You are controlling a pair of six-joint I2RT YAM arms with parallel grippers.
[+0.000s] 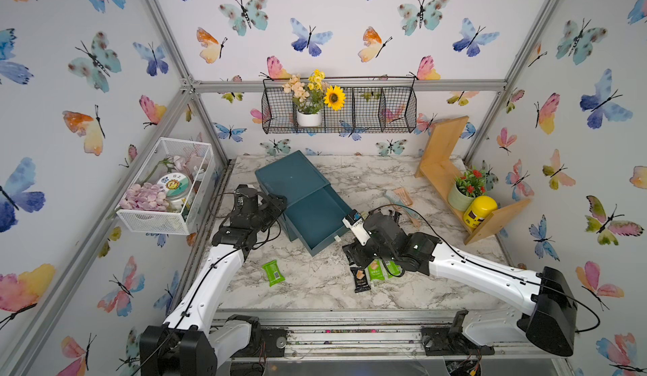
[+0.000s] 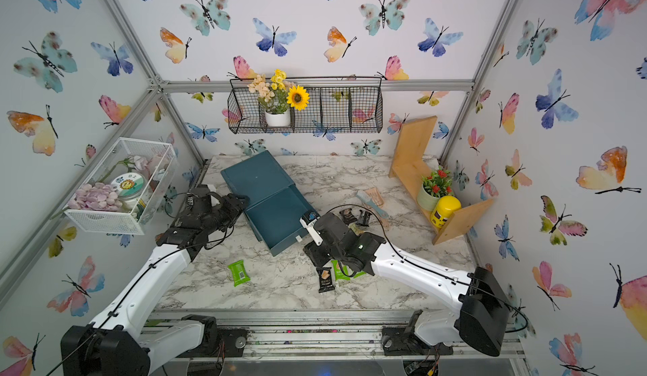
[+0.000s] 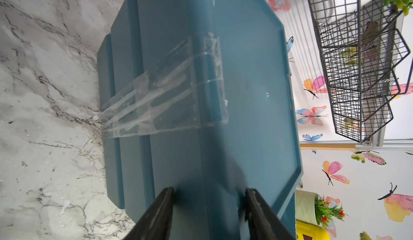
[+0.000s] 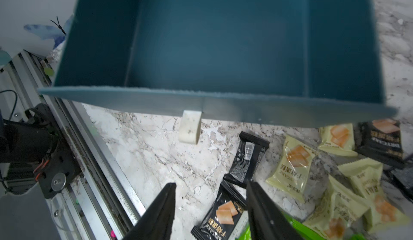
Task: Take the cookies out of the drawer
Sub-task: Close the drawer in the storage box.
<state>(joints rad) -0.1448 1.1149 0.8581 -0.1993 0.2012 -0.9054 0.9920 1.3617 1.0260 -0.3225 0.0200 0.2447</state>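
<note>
Marble worktop [image 1: 315, 286] under everything, and on it the teal cabinet [image 1: 294, 178], sitting askew. Its drawer [image 1: 315, 216] is pulled out toward me, and my right wrist view looks at a slant onto the teal floor. My left tool [image 3: 209, 190] is at the cabinet's upper edge. Its fingers are partway apart with that edge between them. They look to be against it, but whether I'm truly clamping I can't tell. My right tool [image 4: 210, 186] hangs high just in front of the drawer's front panel, jaws well apart and gripping nothing. The cookies [image 1: 376, 269] are out on the worktop, most of them heaped beside and under my right wrist. There are pale yellow packets [image 4: 292, 167] and a black packet [image 4: 248, 158] just off the drawer front. Another black one [image 4: 221, 216] lies flat below the gap between my fingers. In both top views a lone green packet [image 1: 273, 272] lies well apart from the heap, nearer my left arm. A few dark packets [image 2: 350, 215] sit beyond my right wrist, near the pink-and-teal brush [image 1: 392, 197]. Smallest of all is the white pull tab [image 4: 190, 127] on the drawer front.
</note>
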